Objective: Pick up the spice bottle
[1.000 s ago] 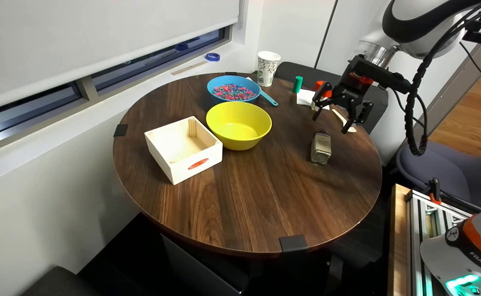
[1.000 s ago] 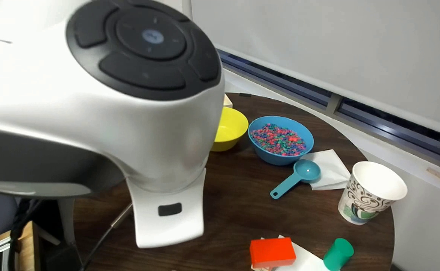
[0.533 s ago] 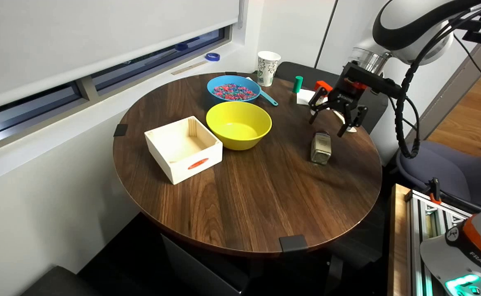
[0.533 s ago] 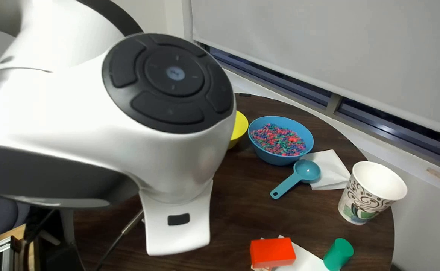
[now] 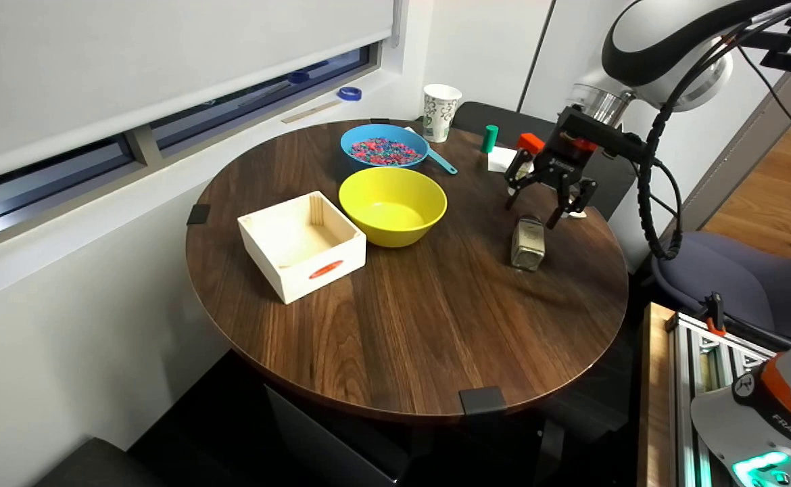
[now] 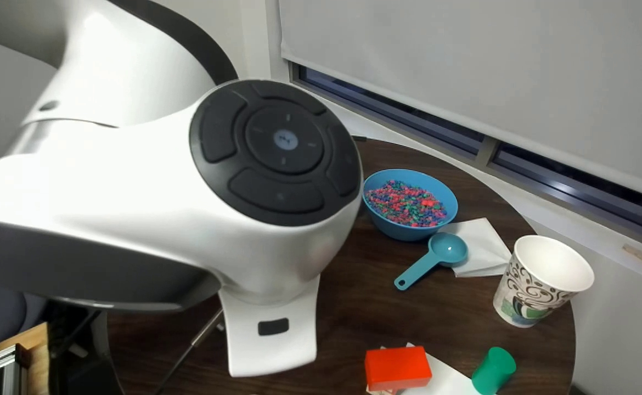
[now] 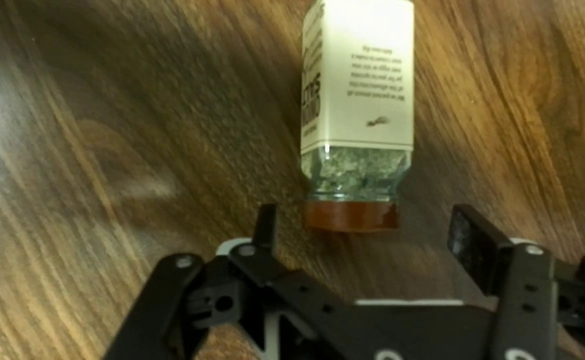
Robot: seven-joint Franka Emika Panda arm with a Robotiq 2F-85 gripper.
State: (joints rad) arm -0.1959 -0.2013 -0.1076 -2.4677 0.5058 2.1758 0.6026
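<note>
Although its fingers stand to either side of the reddish-brown cap in the wrist view, the end effector has hold of nothing; it is spread wide, the gap broader than the spice bottle, and how high the tips hang cannot be told exactly. Just ahead, the bottle lies on its side on the worktop, cap end nearest.

This looks like the approach. Done well, it would carry the end effector forward along the bottle while lowering it, so that the fingers meet the flat, labelled sides rather than the cap; a grip at the cap would probably let the heavier end droop. The bottle seems slightly closer to the finger on the left in the wrist view, so a small sideways correction should let both make contact together instead of one shoving it. A firm, level squeeze and a straight lift ought to follow.

Farther off, in an exterior view, the yellow bowl stands well apart from the bottle, with the wooden box beyond it; neither should hinder the descent.
</note>
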